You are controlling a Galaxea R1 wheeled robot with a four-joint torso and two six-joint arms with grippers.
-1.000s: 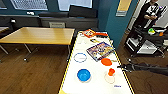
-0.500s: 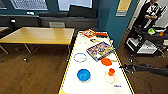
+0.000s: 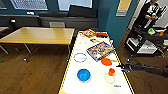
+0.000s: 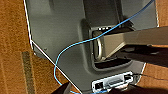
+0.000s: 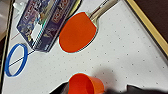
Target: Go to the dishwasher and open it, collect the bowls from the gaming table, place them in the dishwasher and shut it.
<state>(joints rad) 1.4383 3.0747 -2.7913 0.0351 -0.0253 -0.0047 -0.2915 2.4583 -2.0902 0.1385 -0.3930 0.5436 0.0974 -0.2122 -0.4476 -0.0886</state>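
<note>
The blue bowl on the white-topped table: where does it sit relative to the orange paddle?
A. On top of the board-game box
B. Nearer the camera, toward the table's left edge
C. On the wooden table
B: in the head view the blue bowl lies nearer the camera and left of the orange paddle, on the white-topped table.

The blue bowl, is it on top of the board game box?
No, the blue bowl sits on the bare white table, apart from the board game box.
</note>
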